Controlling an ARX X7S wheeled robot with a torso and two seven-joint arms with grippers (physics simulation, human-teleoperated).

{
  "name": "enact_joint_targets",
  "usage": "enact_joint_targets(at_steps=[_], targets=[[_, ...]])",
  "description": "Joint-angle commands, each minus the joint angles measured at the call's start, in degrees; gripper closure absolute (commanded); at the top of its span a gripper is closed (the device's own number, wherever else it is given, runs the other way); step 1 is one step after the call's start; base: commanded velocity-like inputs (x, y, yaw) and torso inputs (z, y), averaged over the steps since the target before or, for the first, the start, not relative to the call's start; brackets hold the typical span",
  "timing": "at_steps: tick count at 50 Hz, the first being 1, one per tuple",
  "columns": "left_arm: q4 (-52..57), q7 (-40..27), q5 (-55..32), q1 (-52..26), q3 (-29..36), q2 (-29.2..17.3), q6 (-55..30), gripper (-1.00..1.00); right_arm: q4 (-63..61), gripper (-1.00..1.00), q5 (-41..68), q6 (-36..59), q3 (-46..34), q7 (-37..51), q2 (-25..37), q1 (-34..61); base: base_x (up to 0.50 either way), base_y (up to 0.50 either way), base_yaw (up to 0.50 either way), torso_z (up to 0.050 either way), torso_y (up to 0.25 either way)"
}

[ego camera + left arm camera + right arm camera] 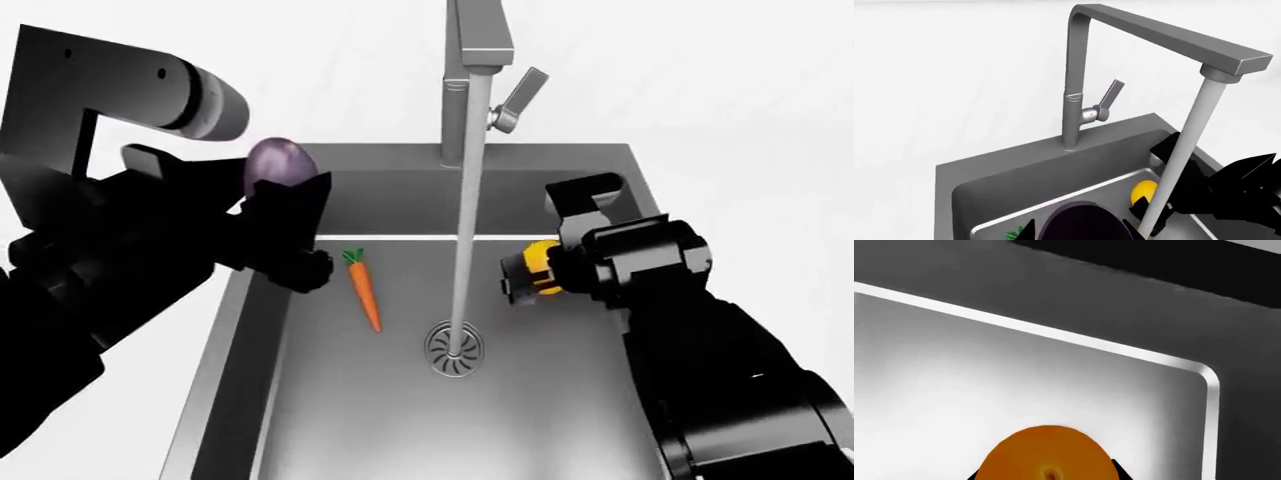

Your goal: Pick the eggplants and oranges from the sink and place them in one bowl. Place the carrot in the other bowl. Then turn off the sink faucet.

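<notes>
My left gripper [283,205] is shut on the dark purple eggplant [278,163] and holds it above the sink's left rim; it fills the lower part of the left wrist view [1081,222]. My right gripper [523,275] is shut on the yellow-orange fruit [539,272], low inside the sink [534,420] at its right side; the fruit shows in the right wrist view [1047,455] and the left wrist view [1144,192]. The carrot [363,288] lies on the sink floor left of the drain [454,350]. The faucet [478,60] runs water; its lever [518,100] is angled up. Both bowls are out of view.
The water stream [462,230] falls between my two arms onto the drain. White counter [747,130] surrounds the sink. The sink's back wall [1054,300] stands just beyond the held fruit.
</notes>
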Motion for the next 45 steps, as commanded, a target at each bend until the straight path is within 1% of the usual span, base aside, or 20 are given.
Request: enact_joint_targets(at_steps=[1, 6, 12, 19, 22, 26, 32, 36, 38, 39, 40, 41, 42, 43, 44, 45], targets=[[1.01, 1.46, 2.19, 0.85, 0.58, 0.42, 0.92, 1.0, -20.76, 1.0, -0.32, 11.37, 1.01, -0.63, 3.3, -4.21, 0.0, 0.0, 0.0, 0.0, 0.0], [1.69, 2.16, 2.24, 1.36, 0.52, 0.7, 1.02, 1.0, -30.43, 1.0, 0.86, 16.99, 1.97, 0.25, 5.18, -6.53, 0.0, 0.0, 0.0, -0.005, 0.045], [1.61, 2.32, 2.52, 1.36, 0.52, 0.76, 1.23, 1.0, -39.63, 1.0, 2.28, 22.55, 3.82, 1.44, 6.95, -8.34, -0.01, 0.0, 0.0, -0.003, 0.243], [1.39, 2.59, 2.86, 1.34, 0.51, 0.78, 1.41, 1.0, -46.43, 1.0, 3.34, 26.6, 5.79, 2.56, 8.61, -9.85, 0.0, 0.0, 0.0, 0.0, 0.25], [1.39, 2.61, 2.88, 1.37, 0.51, 0.79, 1.57, 1.0, -51.28, 1.0, 4.01, 29.78, 7.14, 3.43, 9.49, -10.92, 0.0, 0.0, 0.0, 0.0, 0.249], [1.44, 2.56, 2.68, 1.13, 0.66, 0.86, 1.7, 1.0, -54.97, 1.0, 4.53, 32.25, 8.25, 4.11, 10.14, -11.43, 0.0, 0.0, 0.0, 0.0, 0.25], [1.64, 2.24, 2.52, 1.15, 0.66, 0.83, 2.12, 1.0, -56.56, 1.0, 5.09, 32.67, 8.61, 4.01, 10.58, -12.36, 0.0, 0.0, 0.0, 0.0, 0.25], [1.89, 2.74, 2.51, 0.89, 0.59, 0.84, 2.0, 1.0, -59.35, 1.0, 5.58, 33.59, 10.72, 4.8, 10.76, -13.22, 0.0, 0.0, 0.0, 0.0, 0.222], [1.41, 2.73, 2.56, 1.21, 0.11, 0.66, 2.63, 1.0, -65.04, 1.0, 6.66, 33.0, 13.44, 4.92, 11.13, -14.56, 0.0, 0.0, 0.0, 0.0, 0.116], [1.43, 3.04, 3.21, 1.57, 0.33, 0.98, 2.44, 1.0, -71.08, 1.0, 8.44, 30.98, 17.79, 4.52, 10.8, -16.98, 0.0, 0.0, 0.0, 0.0, 0.0], [1.31, 3.35, 3.44, 1.69, 0.2, 0.75, 2.29, 1.0, -73.84, 1.0, 9.28, 30.01, 21.36, 5.02, 9.91, -18.12, 0.0, 0.0, 0.0, 0.0, 0.0], [1.08, 3.74, 3.75, 2.03, 0.08, 0.69, 2.28, 1.0, -77.91, 1.0, 8.51, 32.15, 19.77, 6.42, 11.44, -19.08, 0.0, 0.0, 0.0, 0.0, 0.0], [1.09, 4.0, 4.16, 2.5, 0.12, 0.72, 2.2, 1.0, -84.67, 1.0, 9.57, 30.83, 19.84, 5.44, 12.85, -21.38, 0.0, 0.0, 0.0, 0.0, 0.0], [1.19, 4.43, 4.9, 3.08, 0.19, 0.82, 1.99, 1.0, -90.25, 1.0, 10.19, 32.14, 20.2, 5.72, 13.82, -23.02, 0.0, 0.0, 0.0, 0.0, 0.0], [1.22, 4.99, 5.68, 3.62, 0.21, 0.83, 1.72, 1.0, -95.79, 1.0, 11.07, 33.63, 22.31, 6.19, 13.87, -24.79, 0.0, 0.0, 0.0, 0.0, 0.0], [1.19, 5.31, 5.98, 3.69, 0.11, 0.69, 1.57, 1.0, -97.8, 1.0, 11.47, 34.19, 23.68, 6.45, 13.55, -25.33, 0.0, 0.0, 0.0, 0.0, 0.0]])
